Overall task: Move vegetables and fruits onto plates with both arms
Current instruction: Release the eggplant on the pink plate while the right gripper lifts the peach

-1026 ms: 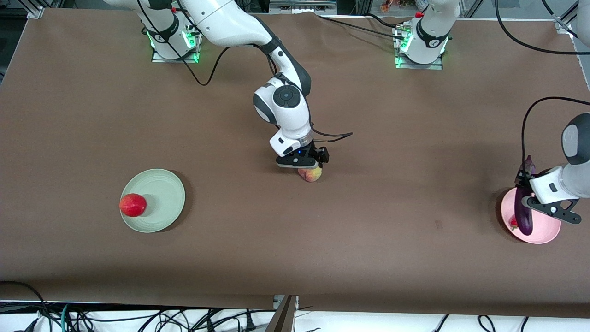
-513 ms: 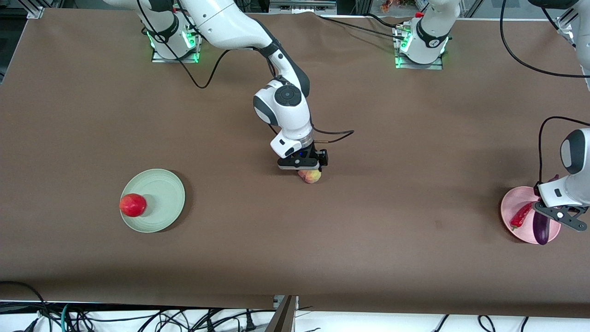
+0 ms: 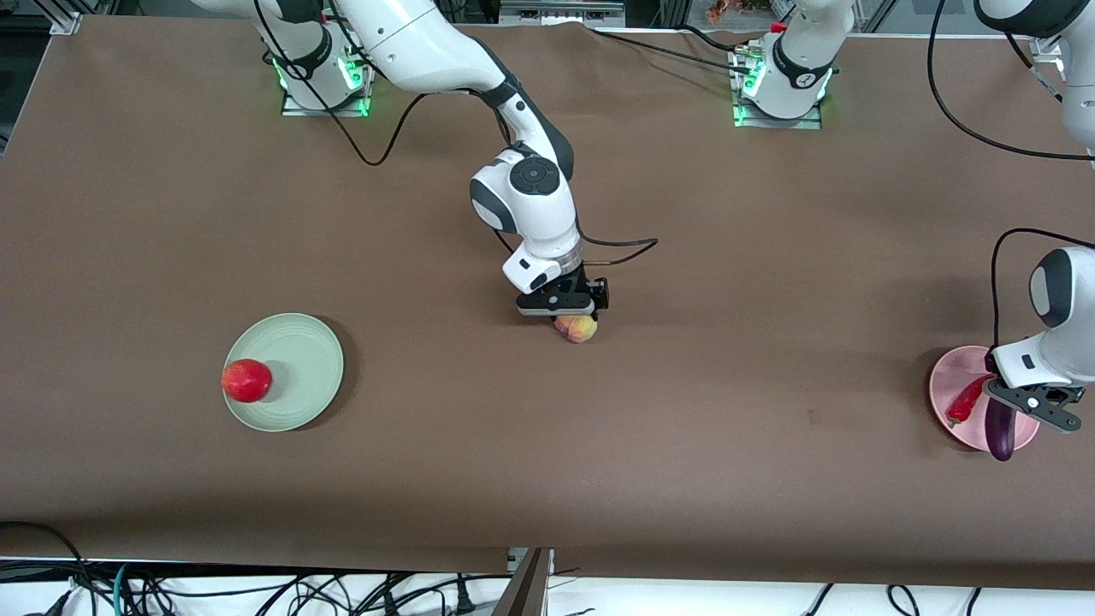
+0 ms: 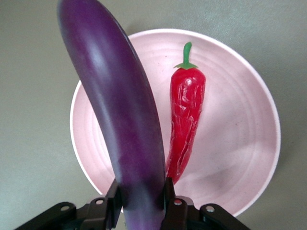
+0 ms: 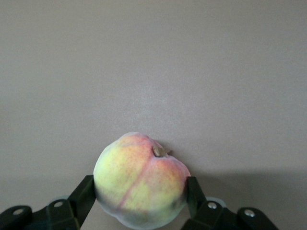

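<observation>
The right gripper (image 3: 575,318) is clenching the peach (image 3: 579,328) mid-table — the left gripper (image 3: 1008,409) is gripping the eggplant (image 4: 115,120) over the pink plate (image 4: 240,143), beside the chili pepper (image 4: 186,124).

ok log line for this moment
left gripper: holds eggplant over pink plate | right gripper: grips peach on table

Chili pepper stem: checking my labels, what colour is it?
Green, atop the red chili pepper lying on the pink plate; clearest in the left wrist view.
</observation>
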### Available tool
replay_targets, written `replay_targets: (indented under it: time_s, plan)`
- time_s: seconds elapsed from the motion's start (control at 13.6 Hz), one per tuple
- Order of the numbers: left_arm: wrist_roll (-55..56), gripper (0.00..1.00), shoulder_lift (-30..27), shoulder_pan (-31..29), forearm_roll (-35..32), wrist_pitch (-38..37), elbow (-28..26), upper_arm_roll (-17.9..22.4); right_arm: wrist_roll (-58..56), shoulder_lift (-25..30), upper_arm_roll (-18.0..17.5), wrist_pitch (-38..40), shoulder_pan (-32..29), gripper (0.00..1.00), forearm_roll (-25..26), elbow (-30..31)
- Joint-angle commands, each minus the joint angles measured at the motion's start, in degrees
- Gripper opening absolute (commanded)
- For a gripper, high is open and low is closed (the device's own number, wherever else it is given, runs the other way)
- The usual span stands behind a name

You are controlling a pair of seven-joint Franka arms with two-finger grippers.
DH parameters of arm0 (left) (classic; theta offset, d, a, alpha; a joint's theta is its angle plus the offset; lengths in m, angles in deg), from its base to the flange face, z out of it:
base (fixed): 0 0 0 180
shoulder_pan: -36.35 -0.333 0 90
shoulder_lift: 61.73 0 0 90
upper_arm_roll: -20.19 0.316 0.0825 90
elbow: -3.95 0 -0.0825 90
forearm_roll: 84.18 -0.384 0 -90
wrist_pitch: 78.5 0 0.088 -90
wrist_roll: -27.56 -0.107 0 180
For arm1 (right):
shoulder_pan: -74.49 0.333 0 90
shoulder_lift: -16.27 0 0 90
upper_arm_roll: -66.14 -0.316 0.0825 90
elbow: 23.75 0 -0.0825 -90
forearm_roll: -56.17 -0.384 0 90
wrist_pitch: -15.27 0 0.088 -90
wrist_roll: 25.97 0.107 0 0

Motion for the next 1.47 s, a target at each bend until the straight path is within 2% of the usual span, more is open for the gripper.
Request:
replay_targets:
  time_s: [0.0, 0.22, 0.37, 0.51, 0.66, 1.03, 1.1, 1.25, 1.39]
  plan:
    - [-0.81, 1.0, 0.78, 0.58, -1.07, 0.4, 1.89, 0.46, -0.2, 0.48, 2.49, 0.1, -0.02, 0.25, 0.99, -1.47]
    - [-0.54, 1.0, -0.53, 0.58, -0.63, -0.04, 2.07, 0.29, -8.33, 5.93, 2.58, 11.59, -5.71, 0.25, 0.03, -2.0]
    - [-0.72, 1.0, -2.81, 0.66, -0.19, -1.61, 1.89, -0.5, -18.17, 8.66, 2.84, 17.32, -10.02, 0.25, -3.56, -2.0]
    - [-0.63, 1.0, -6.06, 0.58, -0.01, -7.22, 1.98, -3.73, -33.35, 10.07, 3.1, 24.24, -15.81, 0.25, -4.99, -1.74]
    - [-0.54, 1.0, -10.62, 0.49, 4.44, -14.69, 2.07, -6.29, -47.16, 10.95, 3.46, 29.97, -21.88, 0.25, -4.99, -1.48]
    - [0.86, 1.0, -20.03, 0.75, 16.84, -24.19, 2.15, -9.81, -67.59, 10.69, 4.25, 33.78, -33.22, 0.25, -4.9, 0.1]
    - [1.82, 1.0, -21.36, 0.84, 18.86, -26.56, 2.24, -10.08, -69.53, 10.43, 4.25, 33.69, -34.55, 0.25, -4.9, 0.46]
    - [4.01, 1.0, -22.51, 1.1, 21.6, -31.65, 7.22, -12.44, -69.82, 9.73, 4.25, 33.43, -36.05, 0.25, -5.07, 1.6]
    - [9.36, 1.0, -24.78, 6.43, 23.62, -35.45, 7.87, -10.54, -69.73, 8.49, 4.16, 33.16, -37.2, 0.25, -5.08, 2.3]
